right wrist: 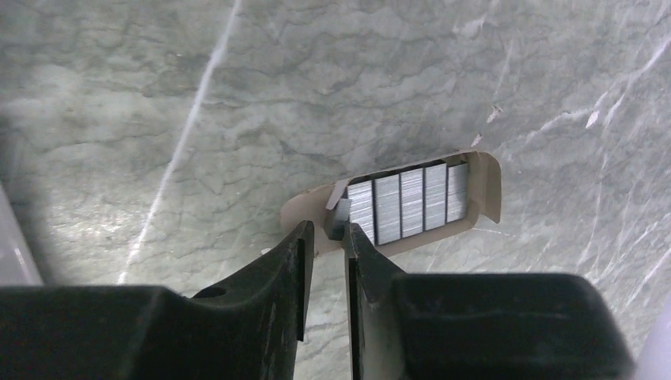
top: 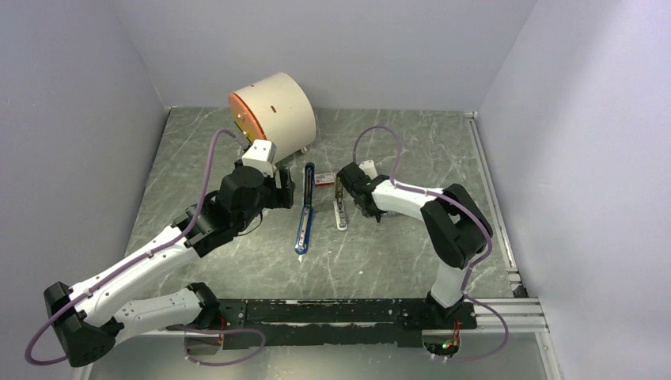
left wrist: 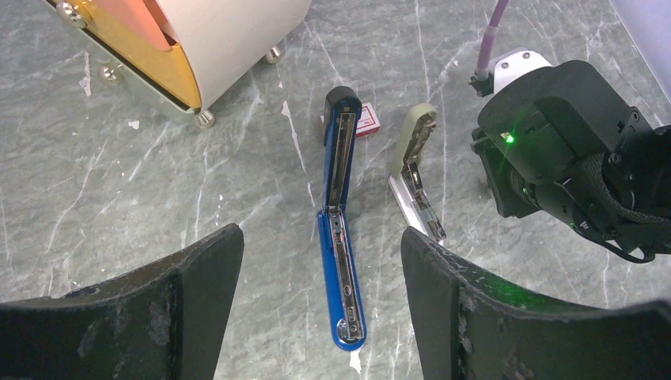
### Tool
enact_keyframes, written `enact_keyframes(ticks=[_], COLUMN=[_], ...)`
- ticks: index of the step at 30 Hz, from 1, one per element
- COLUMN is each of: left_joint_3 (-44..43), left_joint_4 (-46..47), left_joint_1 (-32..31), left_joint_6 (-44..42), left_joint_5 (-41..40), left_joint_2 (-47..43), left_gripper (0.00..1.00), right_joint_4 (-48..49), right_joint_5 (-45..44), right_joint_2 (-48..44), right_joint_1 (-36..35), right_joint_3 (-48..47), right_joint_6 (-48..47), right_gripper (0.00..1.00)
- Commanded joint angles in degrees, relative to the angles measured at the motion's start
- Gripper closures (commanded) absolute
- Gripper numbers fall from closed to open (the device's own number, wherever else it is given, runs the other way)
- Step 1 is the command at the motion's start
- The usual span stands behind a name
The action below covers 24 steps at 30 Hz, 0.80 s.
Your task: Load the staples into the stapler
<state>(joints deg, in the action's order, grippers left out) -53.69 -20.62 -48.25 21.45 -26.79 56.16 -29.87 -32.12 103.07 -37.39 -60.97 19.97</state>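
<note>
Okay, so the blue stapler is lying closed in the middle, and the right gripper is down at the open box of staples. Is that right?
Not quite. The blue stapler is not closed: it lies swung open flat, with its silver channel exposed, as the left wrist view shows. The rest stands: it lies in the middle, and the right gripper is down at the open box of staples.

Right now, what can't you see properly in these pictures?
- Top view: the cardboard tray of staples, hidden under the right gripper.
- Right wrist view: whether the gripper pinches the end strip; its fingers cover the strip's lower part.
- Left wrist view: the small red-and-white box's print, too small; the drum, cut off by the top edge.
</note>
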Motion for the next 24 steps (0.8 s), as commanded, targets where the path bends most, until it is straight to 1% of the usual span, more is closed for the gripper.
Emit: enact_keyframes(ticks=[1, 11, 20, 21, 24], left_joint_3=[-0.25, -0.27, -0.27, -0.32, -0.36], left_joint_4=[-0.11, -0.03, -0.03, -0.10, -0.03], left_joint_1=[0.01, 0.07, 0.07, 0.08, 0.04], left_joint_6=[0.35, 0.26, 0.26, 0.26, 0.26], left_joint_5=[-0.61, -0.55, -0.72, -0.68, -0.55], left_joint_2=[-0.94, -0.89, -1.07, -1.10, -1.05], left_gripper=[0.22, 0.22, 0.22, 0.22, 0.22], right_joint_4=[1.48, 1.50, 0.64, 0.57, -0.78], right_joint_5=[-0.87, -1.72, -1.01, -1.02, -1.93], right_joint_2=[0.81, 0.72, 0.67, 0.50, 0.70], right_joint_1=[-0.68, -0.67, -0.08, -0.01, 0.28], right_joint_3=[-1.56, -1.62, -2.31, -2.31, -2.84], right_joint_6=[-0.26, 2.54, 6.37, 6.77, 8.76], right_gripper=[0.76, 0.82, 0.83, 0.83, 0.74])
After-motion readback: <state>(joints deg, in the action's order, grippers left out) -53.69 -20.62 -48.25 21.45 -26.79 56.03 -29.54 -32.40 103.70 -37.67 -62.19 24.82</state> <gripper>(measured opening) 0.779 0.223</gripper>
